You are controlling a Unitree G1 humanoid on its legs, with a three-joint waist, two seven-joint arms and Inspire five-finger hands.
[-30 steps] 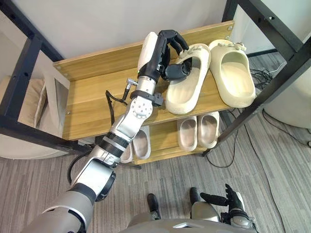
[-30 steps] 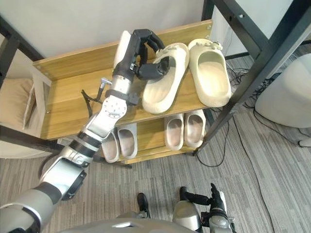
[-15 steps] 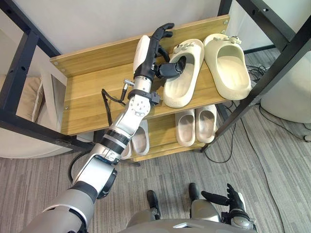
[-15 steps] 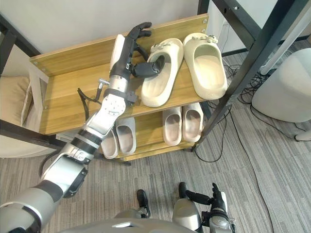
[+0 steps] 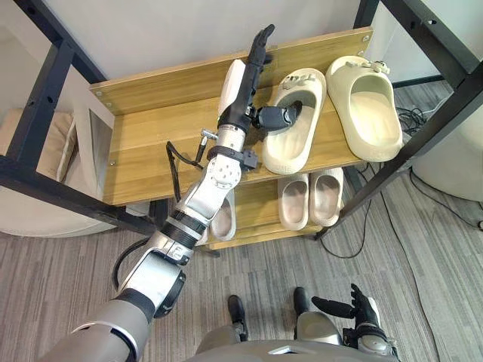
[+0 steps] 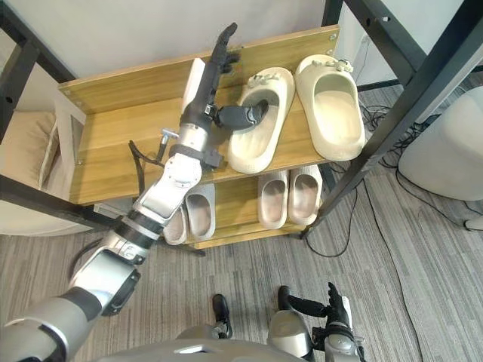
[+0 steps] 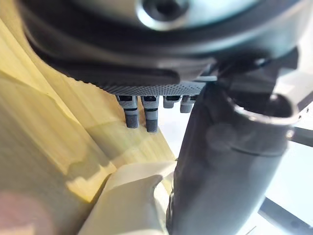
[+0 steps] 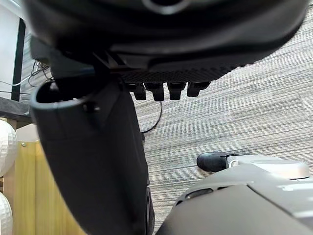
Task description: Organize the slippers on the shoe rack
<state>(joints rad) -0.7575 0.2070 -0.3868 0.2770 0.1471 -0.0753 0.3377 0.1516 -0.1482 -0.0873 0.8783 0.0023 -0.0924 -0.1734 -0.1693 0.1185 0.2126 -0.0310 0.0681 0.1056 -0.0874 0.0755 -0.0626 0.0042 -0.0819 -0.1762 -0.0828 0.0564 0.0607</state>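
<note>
Two cream slippers lie side by side on the wooden top shelf point(image 5: 151, 151) of the shoe rack: one point(image 5: 298, 139) beside my left hand, the other point(image 5: 370, 105) to its right. My left hand point(image 5: 253, 68) is open over the shelf, fingers straight and pointing toward the back board. Its thumb point(image 5: 278, 117) rests in the mouth of the nearer slipper point(image 7: 127, 205). My right hand point(image 5: 361, 311) hangs low over the carpet, open and holding nothing.
The lower shelf holds a pale pair point(image 5: 309, 200) on the right and another slipper point(image 5: 224, 219) behind my left arm. Black frame bars point(image 5: 423, 113) cross on the right and on the left point(image 5: 41, 113). A white rounded object point(image 5: 460, 166) stands at the right, with cables on the carpet.
My left hand's fingers, curled over the nearer slipper's toe one second ago, have straightened and let it go. The slipper stays on the shelf. The camera has shifted slightly.
</note>
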